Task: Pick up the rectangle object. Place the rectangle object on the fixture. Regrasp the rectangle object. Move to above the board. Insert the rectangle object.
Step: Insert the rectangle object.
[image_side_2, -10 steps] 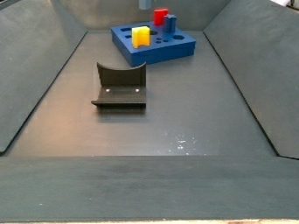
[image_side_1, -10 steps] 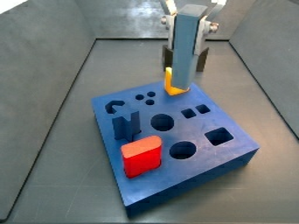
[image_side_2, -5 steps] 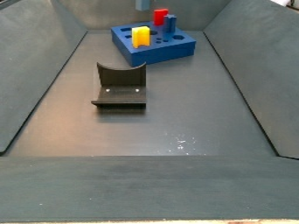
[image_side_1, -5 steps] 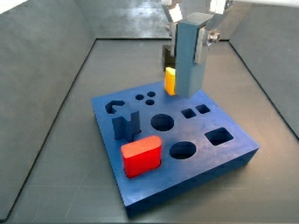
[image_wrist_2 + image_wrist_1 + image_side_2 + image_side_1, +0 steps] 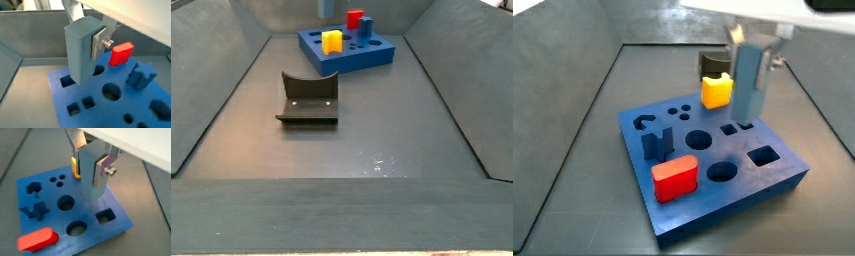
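Wrist views show the pincer (image 5: 91, 170) holding the rectangle object (image 5: 80, 47) upright, seemingly over the board (image 5: 774, 175).

The rectangle object (image 5: 750, 84) — a plain, pale grey-blue block — hung upright over the board (image 5: 711, 170), clamped near its top in the gripper (image 5: 93, 168), whose jaws were closed on it. Its lower end stood just above the larger square hole. The board was a thick bright-blue slab with round, square and hexagonal holes. The fixture (image 5: 307, 99) — a dark U-fronted bracket — sat well apart from it on the floor.
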Motion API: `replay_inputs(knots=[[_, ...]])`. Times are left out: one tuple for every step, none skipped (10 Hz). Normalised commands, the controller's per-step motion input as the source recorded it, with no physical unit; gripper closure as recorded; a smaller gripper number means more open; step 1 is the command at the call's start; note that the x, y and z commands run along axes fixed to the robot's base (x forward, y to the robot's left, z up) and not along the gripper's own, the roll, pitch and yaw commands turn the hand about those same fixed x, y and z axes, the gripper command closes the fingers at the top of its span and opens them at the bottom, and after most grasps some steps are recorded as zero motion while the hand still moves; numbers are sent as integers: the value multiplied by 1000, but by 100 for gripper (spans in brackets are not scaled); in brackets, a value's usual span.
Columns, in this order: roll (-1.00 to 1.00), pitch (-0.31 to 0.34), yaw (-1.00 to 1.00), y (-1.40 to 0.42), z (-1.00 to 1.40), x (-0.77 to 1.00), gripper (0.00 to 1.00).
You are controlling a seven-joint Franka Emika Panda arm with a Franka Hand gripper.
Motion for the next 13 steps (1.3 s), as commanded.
replay_inputs(knots=[[-203, 0, -951, 0, -280, 0, 100], [-209, 0, -946, 0, -274, 0, 100], [-269, 0, -903, -3, -226, 43, 100], [-414, 37, -686, 0, -269, 360, 100], [-157, 200, -49, 0, -34, 206, 100], [-129, 49, -60, 0, -60, 126, 100], [0, 29, -117, -557, -266, 483, 100], [-17, 0, -166, -606, -311, 686, 100], [-114, 0, -189, -526, -320, 660, 100], [-209, 0, -260, -426, -234, 631, 100], [-43, 0, 0, 0, 0, 0, 100], [-129, 0, 0, 63, 0, 0, 100], [-537, -11, 0, 617, 17, -29, 100]])
